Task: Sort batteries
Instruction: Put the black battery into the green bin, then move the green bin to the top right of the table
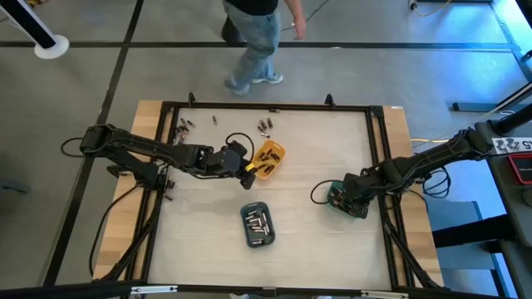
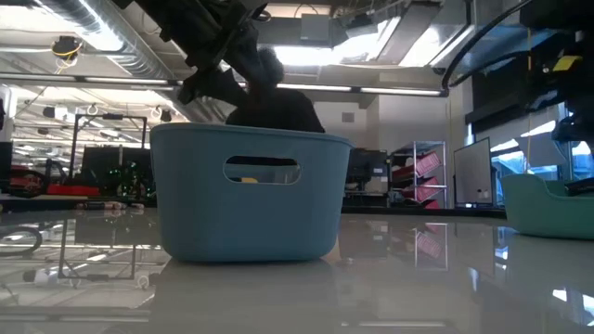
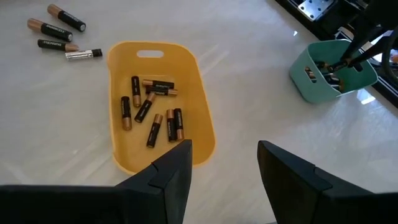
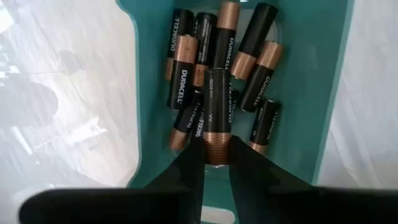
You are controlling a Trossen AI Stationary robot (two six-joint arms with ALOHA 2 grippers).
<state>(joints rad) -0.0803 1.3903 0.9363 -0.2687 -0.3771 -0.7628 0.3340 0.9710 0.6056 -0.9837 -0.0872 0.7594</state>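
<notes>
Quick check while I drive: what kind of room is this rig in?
Probably a robotics lab or workshop. The table stands on a bare concrete floor; the low view shows exposed ceiling ducts, equipment racks, and a person walks past.

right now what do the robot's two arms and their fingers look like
Both arms are dark, almost black, built of slim jointed segments with black cables looping along them. The left arm carries a yellow marking near its gripper. The right arm ends in a gripper over the green tray. The left gripper's fingers are matte black, flat and angular wedges; the right gripper's fingers taper narrowly.
</notes>
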